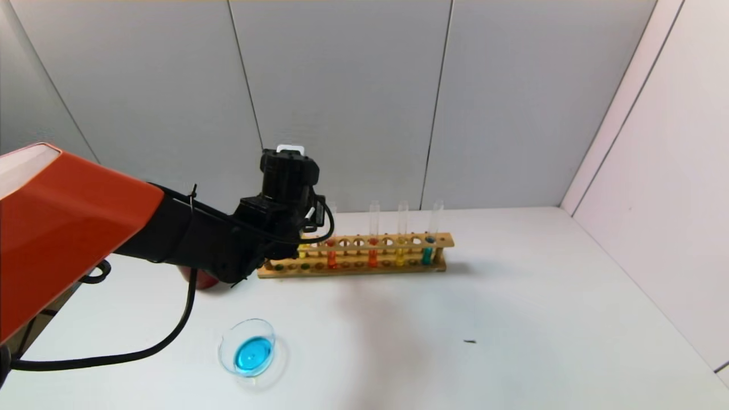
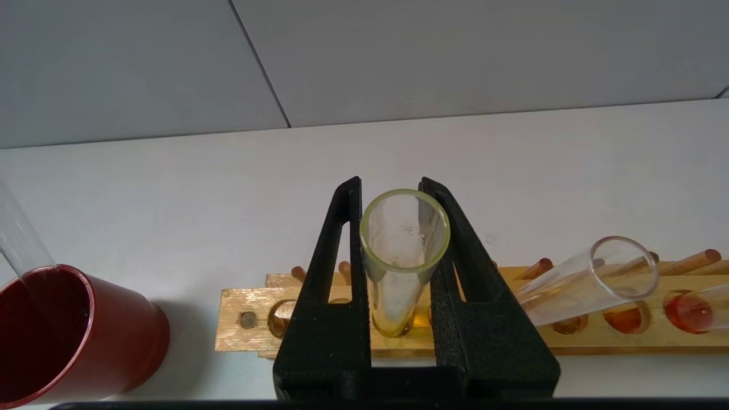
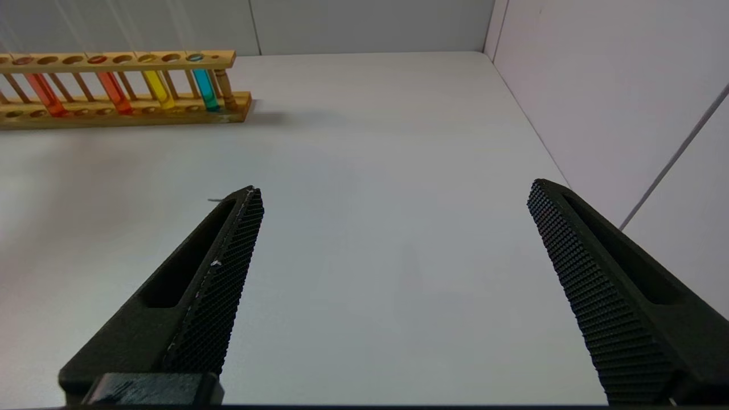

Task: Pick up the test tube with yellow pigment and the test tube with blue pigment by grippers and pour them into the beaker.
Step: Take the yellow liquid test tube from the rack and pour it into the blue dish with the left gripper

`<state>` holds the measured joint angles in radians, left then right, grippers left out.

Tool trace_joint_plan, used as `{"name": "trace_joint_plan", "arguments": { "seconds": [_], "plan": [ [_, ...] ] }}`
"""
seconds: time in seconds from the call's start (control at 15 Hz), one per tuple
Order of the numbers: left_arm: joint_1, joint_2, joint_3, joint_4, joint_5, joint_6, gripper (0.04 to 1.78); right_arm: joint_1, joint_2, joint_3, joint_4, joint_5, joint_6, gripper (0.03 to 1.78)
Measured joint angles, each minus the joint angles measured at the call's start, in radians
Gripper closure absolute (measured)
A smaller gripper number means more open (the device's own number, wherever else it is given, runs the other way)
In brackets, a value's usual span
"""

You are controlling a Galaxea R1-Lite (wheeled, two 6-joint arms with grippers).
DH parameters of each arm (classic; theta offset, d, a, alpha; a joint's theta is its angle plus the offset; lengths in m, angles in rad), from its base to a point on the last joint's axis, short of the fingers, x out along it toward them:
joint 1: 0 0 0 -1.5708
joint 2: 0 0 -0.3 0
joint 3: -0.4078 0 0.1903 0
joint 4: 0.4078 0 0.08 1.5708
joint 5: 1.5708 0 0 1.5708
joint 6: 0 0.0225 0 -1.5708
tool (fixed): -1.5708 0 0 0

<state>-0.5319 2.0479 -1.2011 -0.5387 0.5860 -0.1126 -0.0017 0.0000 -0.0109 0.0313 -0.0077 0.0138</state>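
Observation:
My left gripper [image 1: 285,225] [image 2: 390,185] is above the left end of the wooden rack [image 1: 353,266], shut on the test tube with yellow pigment [image 2: 401,267]. The tube stands upright in a rack hole, with lemon yellow liquid low in it. The beaker [image 1: 248,347] sits at the front left of the table with bright blue liquid in it. A tube with bright cyan-blue liquid stands at the right end of the rack. My right gripper [image 3: 396,191] is open and empty over bare table, out of the head view.
The rack also holds two orange-red tubes and a golden-yellow tube [image 1: 400,256]. A dark red cup [image 2: 68,336] stands left of the rack with a clear tube [image 2: 17,233] leaning in it. Walls close the back and right.

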Motion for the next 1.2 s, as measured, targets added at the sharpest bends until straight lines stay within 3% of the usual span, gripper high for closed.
{"name": "trace_joint_plan", "arguments": {
  "seconds": [1.2],
  "plan": [
    [0.013,-0.076,-0.229,0.239,0.005,-0.001,1.48,0.0,0.0,0.0,0.001,0.0,0.0,0.11]
  ]
}}
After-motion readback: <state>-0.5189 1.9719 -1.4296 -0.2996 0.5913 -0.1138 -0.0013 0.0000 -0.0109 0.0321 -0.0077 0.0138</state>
